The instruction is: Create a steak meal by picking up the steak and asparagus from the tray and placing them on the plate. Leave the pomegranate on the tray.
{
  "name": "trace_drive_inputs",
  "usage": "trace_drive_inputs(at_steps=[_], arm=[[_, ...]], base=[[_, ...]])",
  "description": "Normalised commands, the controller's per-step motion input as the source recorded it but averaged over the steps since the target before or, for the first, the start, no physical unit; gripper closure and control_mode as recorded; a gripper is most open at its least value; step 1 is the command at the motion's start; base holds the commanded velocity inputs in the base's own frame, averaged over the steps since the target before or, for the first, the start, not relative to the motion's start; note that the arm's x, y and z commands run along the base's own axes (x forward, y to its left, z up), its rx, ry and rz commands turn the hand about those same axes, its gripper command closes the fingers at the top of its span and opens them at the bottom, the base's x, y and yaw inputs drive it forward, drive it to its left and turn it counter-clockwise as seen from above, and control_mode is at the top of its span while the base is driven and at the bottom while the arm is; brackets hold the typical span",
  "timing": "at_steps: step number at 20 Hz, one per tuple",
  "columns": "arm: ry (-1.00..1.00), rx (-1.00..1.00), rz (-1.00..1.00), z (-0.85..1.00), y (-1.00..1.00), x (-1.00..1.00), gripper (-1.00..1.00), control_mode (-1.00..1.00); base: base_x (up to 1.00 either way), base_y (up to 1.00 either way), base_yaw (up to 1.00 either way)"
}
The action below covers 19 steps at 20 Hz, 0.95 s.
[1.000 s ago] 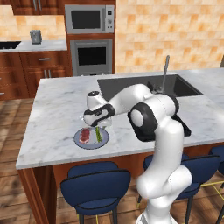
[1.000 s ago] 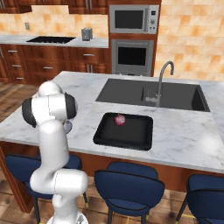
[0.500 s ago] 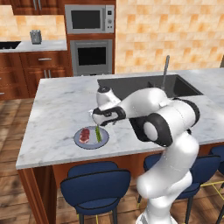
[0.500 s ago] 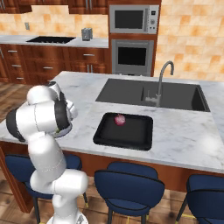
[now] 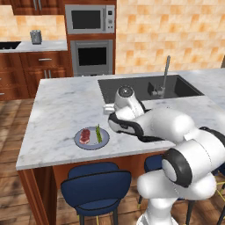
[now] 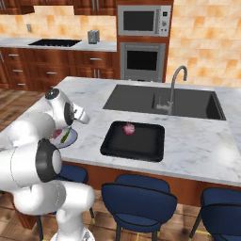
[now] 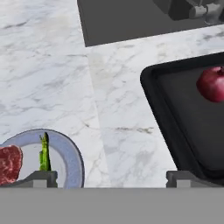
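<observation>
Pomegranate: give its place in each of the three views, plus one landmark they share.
Left base view: not in it.
Right base view: the pomegranate sits mid-picture, at the far end of the black tray, just below the sink.
Hand view: at the right edge, upper half, on the tray.
Shared landmark: the plate holding the steak and the asparagus.

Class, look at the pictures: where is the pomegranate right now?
The pomegranate sits alone on the black tray, near its far edge by the sink, in the right base view.

Steak [image 5: 85,135] and asparagus [image 5: 99,133] on plate [image 5: 92,144]; pomegranate [image 6: 128,128] on tray [image 6: 115,146].
</observation>
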Motion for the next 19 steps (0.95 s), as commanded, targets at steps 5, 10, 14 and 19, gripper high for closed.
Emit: trace_drive_inputs(at_steps=[5,10,14,19], arm=[[-0.27,0.0,0.0,0.83,-0.56,-0.33,-1.0,-1.0],[-0.21,0.05,0.0,0.68,-0.75,-0.47,-1.0,-1.0],[-0.16,0.07,0.0,0.8,-0.64,-0.14,-1.0,-1.0],[-0.08,0.07,0.0,0.8,-0.63,-0.01,-1.0,-1.0]], base=[[0.0,0.0,0.0],[0.0,0.0,0.0],[0.0,0.0,0.0],[0.0,0.0,0.0]])
